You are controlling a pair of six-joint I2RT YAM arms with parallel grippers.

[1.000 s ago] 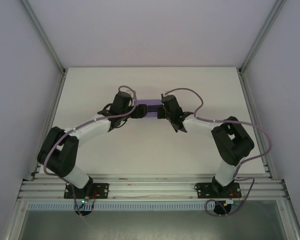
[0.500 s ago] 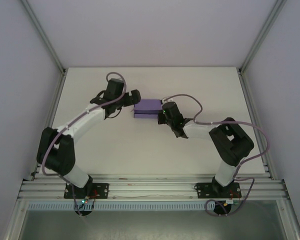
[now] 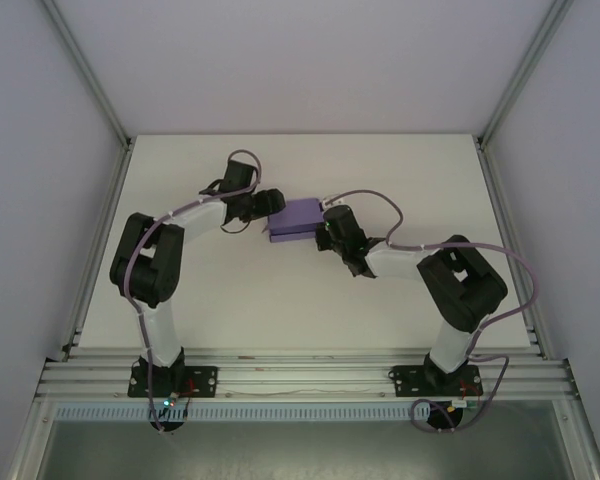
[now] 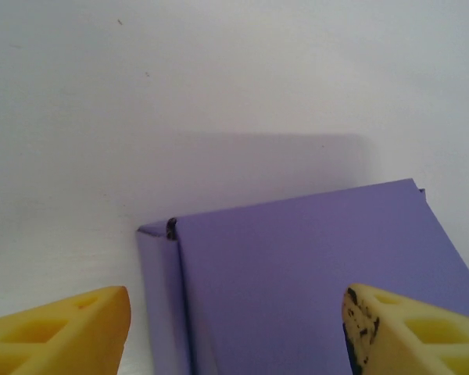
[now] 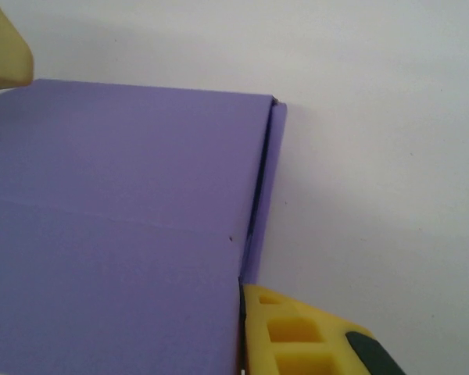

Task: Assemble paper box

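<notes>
At the far middle of the tabletop [image 3: 280, 290] the paper box [image 3: 298, 216] is between both arms: left tool [image 4: 236, 312] stands open, fingers wide apart over its end; right tool [image 3: 328, 228] has one finger [image 5: 297, 332] touching its side edge, closure cannot be told.

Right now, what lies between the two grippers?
The purple box: in the top view the left gripper is at its left end and the right gripper at its right end.

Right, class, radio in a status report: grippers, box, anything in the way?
Left gripper open at paper box end. Right gripper at opposite edge, grip unclear. Box folded up, between both grippers. No obstruction seen.
</notes>
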